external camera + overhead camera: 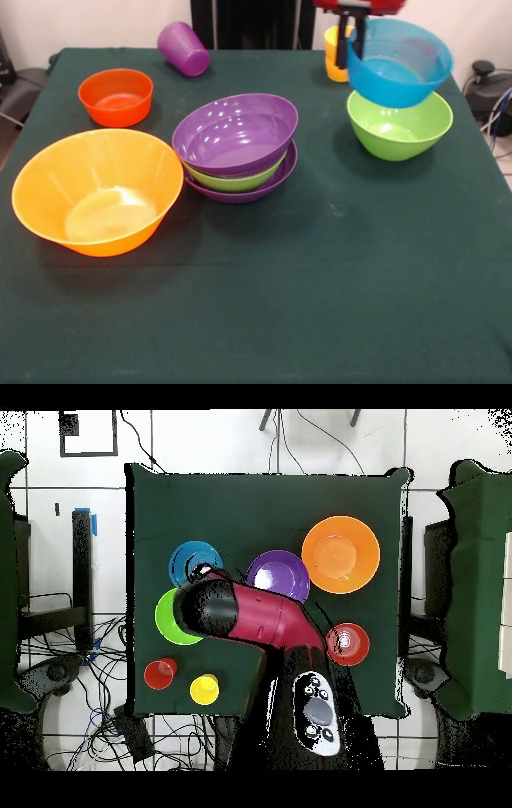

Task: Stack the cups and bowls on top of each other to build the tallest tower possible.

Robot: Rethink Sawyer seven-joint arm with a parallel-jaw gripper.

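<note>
The gripper is clamped on the rim of the blue bowl, which hangs tilted high and to one side of the lone green bowl; held by one edge, it could swing or slip loose; the pile sits well apart.

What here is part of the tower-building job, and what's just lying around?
Part of the job:
claw, gripping the blue bowl
lone green bowl
purple-and-green pile
big orange bowl
small red-orange bowl
purple cup, on its side
yellow cups

Just lying about:
cables on the floor
black device beside the table
</note>
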